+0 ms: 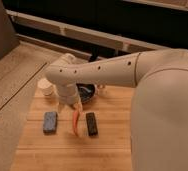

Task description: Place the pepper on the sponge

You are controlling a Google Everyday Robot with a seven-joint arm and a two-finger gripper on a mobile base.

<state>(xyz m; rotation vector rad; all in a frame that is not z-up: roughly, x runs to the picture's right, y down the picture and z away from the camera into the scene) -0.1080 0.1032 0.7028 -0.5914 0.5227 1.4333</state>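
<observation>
Hanging over the pepper (76,123), the gripper (75,103); whether it grasps, I cannot tell. Pepper sits beside the sponge (50,121), not on it.

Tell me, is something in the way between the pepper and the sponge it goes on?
Nothing visible is. Only wooden board lies between the pepper and the sponge. The black pad sits on the pepper's other side. The gripper is over the pepper's top end.

Wooden table (107,147) holds sponge (50,121), black pad (91,123); gripper (77,104) above.
</observation>
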